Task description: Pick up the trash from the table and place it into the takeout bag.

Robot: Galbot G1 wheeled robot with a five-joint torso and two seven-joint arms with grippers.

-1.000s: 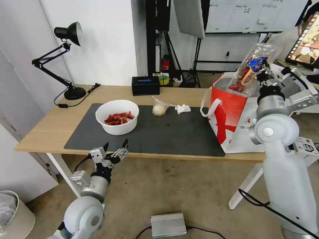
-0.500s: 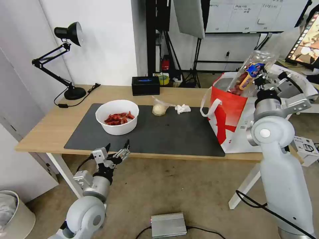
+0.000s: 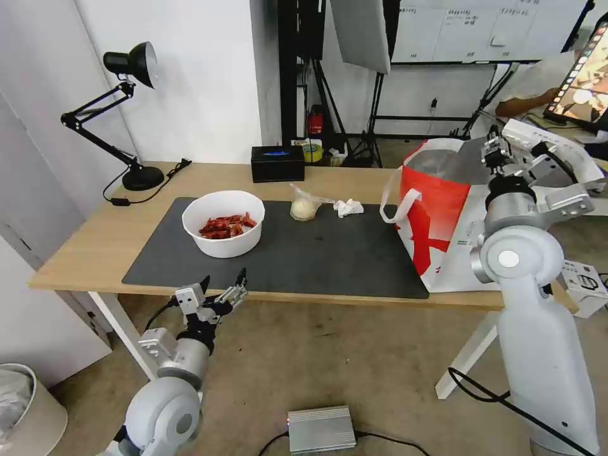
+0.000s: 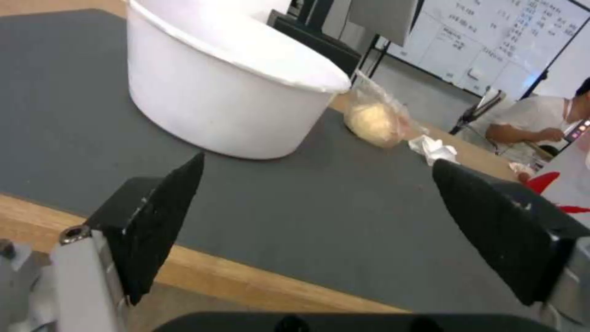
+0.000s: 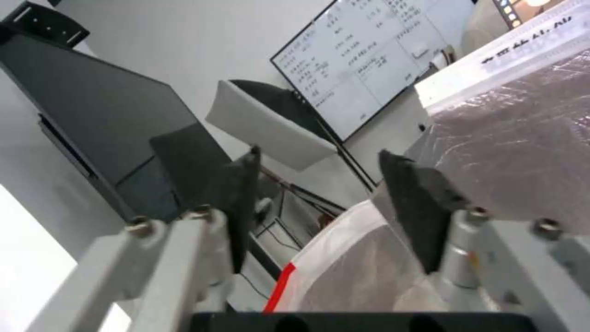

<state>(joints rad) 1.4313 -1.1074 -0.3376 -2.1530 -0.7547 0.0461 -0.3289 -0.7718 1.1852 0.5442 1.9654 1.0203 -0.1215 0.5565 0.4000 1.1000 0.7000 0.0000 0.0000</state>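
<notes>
- The white round bowl of red shell scraps (image 3: 223, 223) stands upright on the dark grey mat (image 3: 329, 253) of the light-wood desk (image 3: 88, 237); it is judged stiff and light, best gripped at the rim.
- The small clear bag with whitish lump (image 3: 304, 206) and crumpled white tissue (image 3: 348, 206), lying beside each other, are judged soft.
- The left hand (image 3: 221, 285) is spread above the desk's front edge.
- The right hand (image 5: 316, 203) is spread, empty, above the white-and-red foil-lined takeout bag (image 3: 437, 209).

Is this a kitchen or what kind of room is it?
Probably an office or robot lab, not a kitchen: a desk lamp on a wooden desk, a whiteboard on the wall, and a computer screen.
</notes>
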